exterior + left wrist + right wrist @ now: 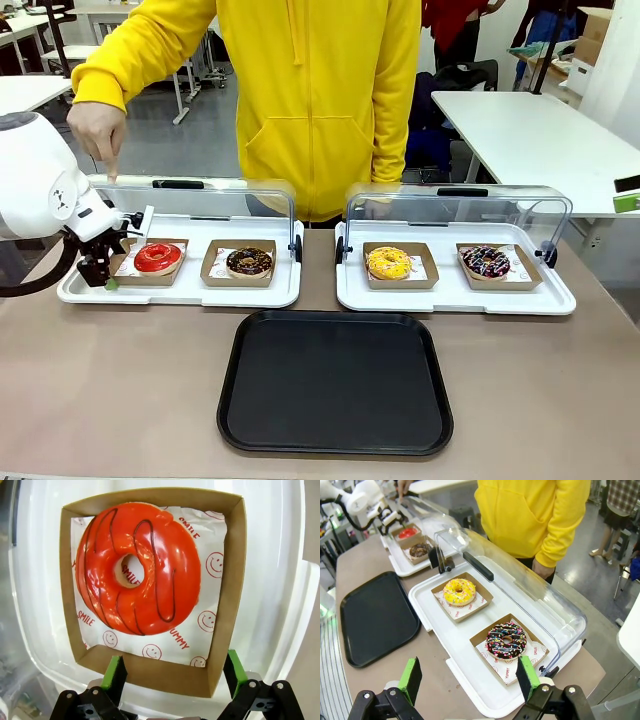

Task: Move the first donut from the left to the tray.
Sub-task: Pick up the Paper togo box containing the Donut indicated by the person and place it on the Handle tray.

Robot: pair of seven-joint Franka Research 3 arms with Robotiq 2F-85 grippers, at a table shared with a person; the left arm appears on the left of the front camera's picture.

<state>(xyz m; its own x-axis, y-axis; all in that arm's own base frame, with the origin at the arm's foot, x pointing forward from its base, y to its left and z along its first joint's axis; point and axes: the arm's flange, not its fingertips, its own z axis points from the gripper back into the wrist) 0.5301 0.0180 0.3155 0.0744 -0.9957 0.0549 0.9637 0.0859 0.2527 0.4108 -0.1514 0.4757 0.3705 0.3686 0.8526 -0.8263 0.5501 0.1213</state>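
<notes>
Donut (167, 565), red-iced, in cardboard tray (155, 674), open left gripper (175, 669) at its near wall; right gripper (469, 677) open.

The donut (158, 257) is a ring with glossy bright red icing crossed by thin dark lines. It lies flat on smiley-printed paper in a small brown carton (150, 280), at the left end of the left white tray (190, 293). The black tray (335, 385) is flat and rectangular, with rounded corners and a low rim. It lies bare on the robot's side of the white trays, apart from the donut.
</notes>
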